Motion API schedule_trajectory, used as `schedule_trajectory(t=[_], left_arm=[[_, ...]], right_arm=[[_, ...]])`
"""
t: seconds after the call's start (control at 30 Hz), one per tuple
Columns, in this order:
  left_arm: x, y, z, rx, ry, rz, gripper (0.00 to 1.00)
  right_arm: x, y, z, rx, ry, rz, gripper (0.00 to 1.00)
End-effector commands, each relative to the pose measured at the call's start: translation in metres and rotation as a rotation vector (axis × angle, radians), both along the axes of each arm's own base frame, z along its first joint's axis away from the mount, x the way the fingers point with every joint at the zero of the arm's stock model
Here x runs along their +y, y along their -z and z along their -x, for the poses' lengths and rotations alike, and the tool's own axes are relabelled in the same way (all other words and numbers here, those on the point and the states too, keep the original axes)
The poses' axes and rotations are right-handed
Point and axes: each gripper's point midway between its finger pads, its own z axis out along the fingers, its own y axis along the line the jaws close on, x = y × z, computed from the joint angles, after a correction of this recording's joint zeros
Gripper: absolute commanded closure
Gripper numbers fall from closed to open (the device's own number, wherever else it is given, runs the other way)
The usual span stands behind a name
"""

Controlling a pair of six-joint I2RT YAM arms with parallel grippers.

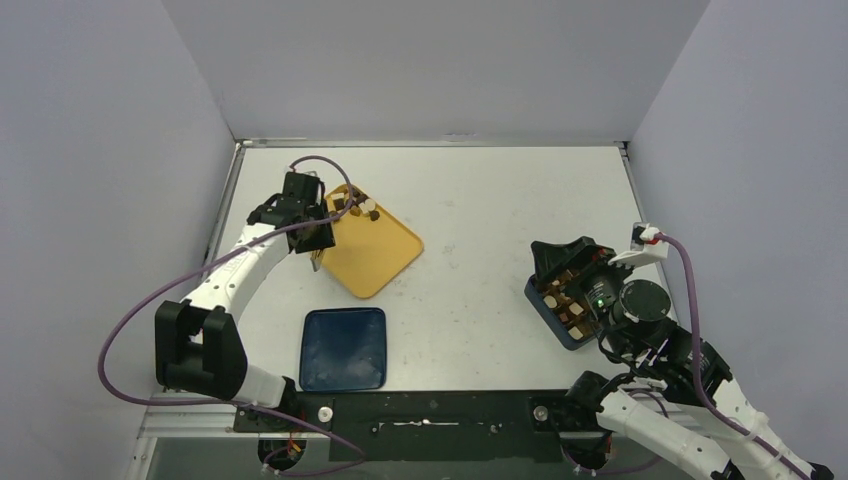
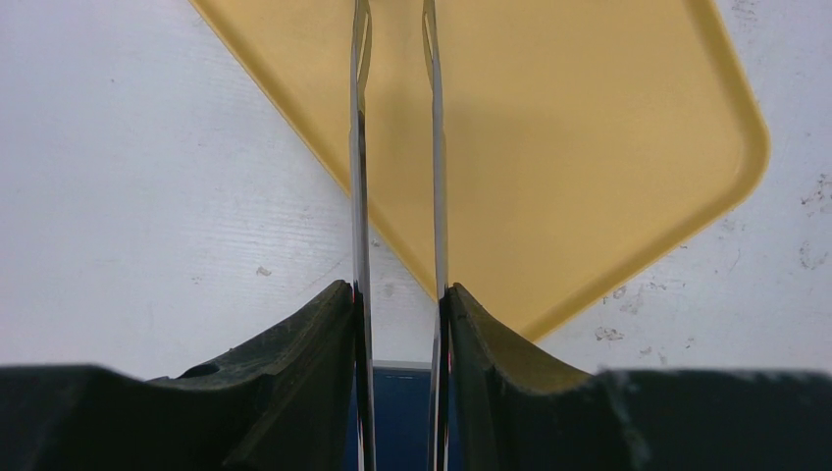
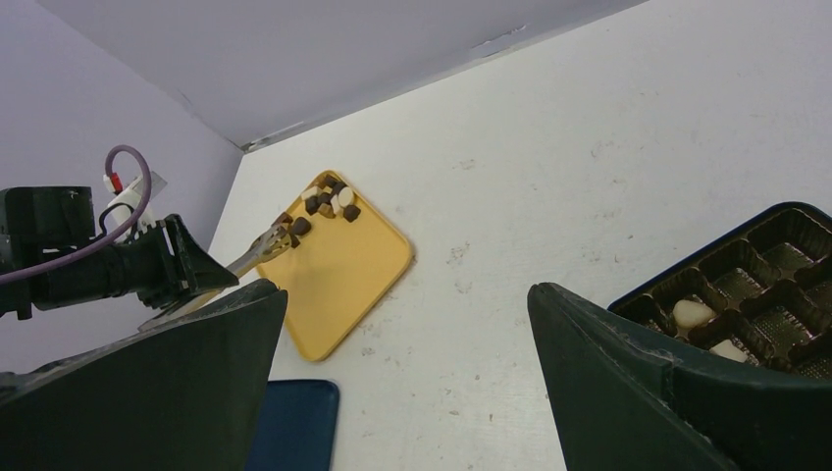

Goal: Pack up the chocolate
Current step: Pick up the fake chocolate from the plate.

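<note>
Okay, far left first: the left gripper (image 1: 312, 238) is clamped narrow on the handle end of the metal tongs (image 2: 360, 196), one tong arm against each finger, and the arms run parallel out over the yellow tray (image 1: 380, 262). In the right wrist view the tong tips sit at the near-left edge of the chocolate (image 1: 357, 206) pile, at a dark piece; cannot tell if it is pinched. The pile is dark, light brown and cream pieces bunched at the tray's far corner. A blue lid (image 1: 343, 348) lies flat on the table (image 1: 480, 200), nearer than the tray and apart from it. On the right is a blue box (image 1: 548, 318) with a dark compartment insert, a few cream and brown pieces in its cells. The right gripper (image 3: 407, 290) has its jaws spread wide, holding nothing, hanging at the box's far end.
</note>
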Motion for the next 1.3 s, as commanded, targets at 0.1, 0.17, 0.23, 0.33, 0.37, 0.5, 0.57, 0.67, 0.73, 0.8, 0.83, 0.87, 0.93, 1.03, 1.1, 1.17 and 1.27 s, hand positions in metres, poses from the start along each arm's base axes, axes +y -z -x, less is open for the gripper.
schedule_trajectory(t=[0.1,0.17,0.23,0.33,0.37,0.5,0.57,0.67,0.73,0.8,0.83,0.87,0.93,1.03,1.1,1.17,1.27], left_arm=[[0.005,0.003,-0.015,-0.018,0.014,0.051,0.64],[0.007,0.005,-0.017,-0.008,0.009,0.050,0.64],[0.008,0.005,-0.019,-0.008,0.007,0.047,0.64],[0.011,0.007,-0.024,-0.002,-0.004,0.039,0.63],[0.013,0.009,-0.026,0.004,-0.009,0.035,0.63],[0.014,0.017,-0.032,0.031,-0.012,0.043,0.62],[0.012,0.020,-0.036,0.040,-0.009,0.061,0.62],[0.009,0.020,-0.043,0.036,-0.003,0.084,0.62],[0.008,0.021,-0.046,0.038,-0.005,0.092,0.62],[0.009,0.022,-0.049,0.041,-0.007,0.092,0.62],[0.009,0.023,-0.049,0.044,-0.008,0.093,0.62],[0.009,0.024,-0.049,0.047,-0.008,0.095,0.62],[0.009,0.024,-0.049,0.051,-0.005,0.096,0.63],[0.009,0.020,-0.045,0.046,-0.004,0.097,0.66],[0.010,0.014,-0.043,0.039,-0.004,0.097,0.67],[0.008,0.006,-0.040,0.031,-0.001,0.109,0.69],[0.005,-0.006,-0.036,0.005,0.005,0.126,0.73]], right_arm=[[0.001,-0.012,-0.003,-0.040,0.005,-0.020,0.00],[0.002,-0.012,-0.004,-0.042,0.001,-0.017,0.00],[0.003,-0.013,-0.005,-0.045,-0.002,-0.013,0.00],[0.003,-0.013,-0.005,-0.050,-0.003,-0.008,0.00],[0.002,-0.013,-0.005,-0.053,0.000,-0.008,0.00],[0.001,-0.013,-0.005,-0.065,0.003,-0.007,0.00],[0.001,-0.014,-0.005,-0.069,0.003,-0.004,0.00],[-0.001,-0.015,-0.005,-0.072,0.005,0.001,0.00],[-0.002,-0.016,-0.004,-0.077,0.009,-0.002,0.00],[-0.003,-0.016,-0.003,-0.080,0.009,-0.004,0.00],[-0.004,-0.017,-0.003,-0.083,0.011,-0.004,0.00],[-0.005,-0.017,-0.002,-0.082,0.012,-0.003,0.00],[-0.007,-0.018,-0.001,-0.085,0.015,-0.004,0.00],[-0.009,-0.019,0.001,-0.087,0.018,-0.007,0.00],[-0.010,-0.020,0.001,-0.088,0.019,-0.008,0.00],[-0.010,-0.020,0.002,-0.086,0.017,-0.008,0.00],[-0.011,-0.021,0.003,-0.084,0.017,-0.011,0.00]])
